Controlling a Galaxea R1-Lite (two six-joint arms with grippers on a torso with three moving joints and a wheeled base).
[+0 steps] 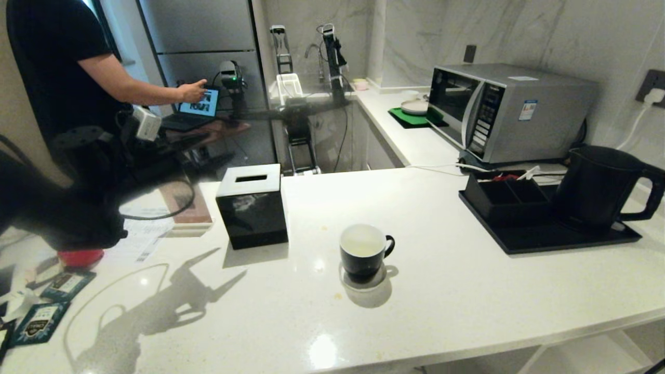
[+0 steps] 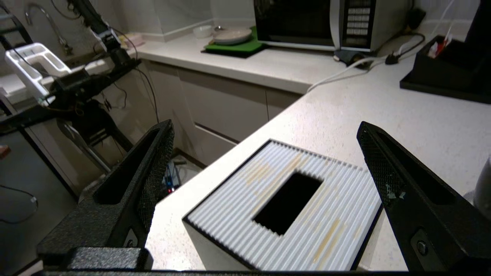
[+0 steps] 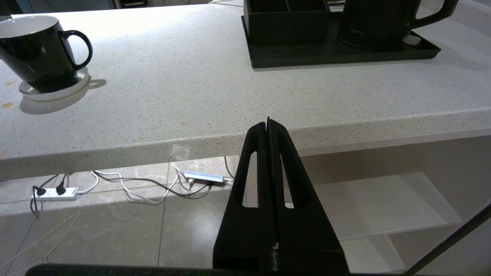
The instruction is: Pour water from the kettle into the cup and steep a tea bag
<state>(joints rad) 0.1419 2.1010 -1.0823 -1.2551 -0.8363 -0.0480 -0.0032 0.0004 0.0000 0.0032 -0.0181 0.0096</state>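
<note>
Countertop (image 1: 441,291) | left gripper (image 2: 264,161) above tissue box (image 2: 291,214), jaws wide (empty) | right gripper (image 3: 268,124) parked, jaws closed

Kitchen: microwave (image 1: 506,111), faucet (image 1: 313,54), stone countertop (image 1: 467,291)

Black cup (image 1: 363,253) upright, kettle (image 1: 597,188) apparently on tray.
</note>
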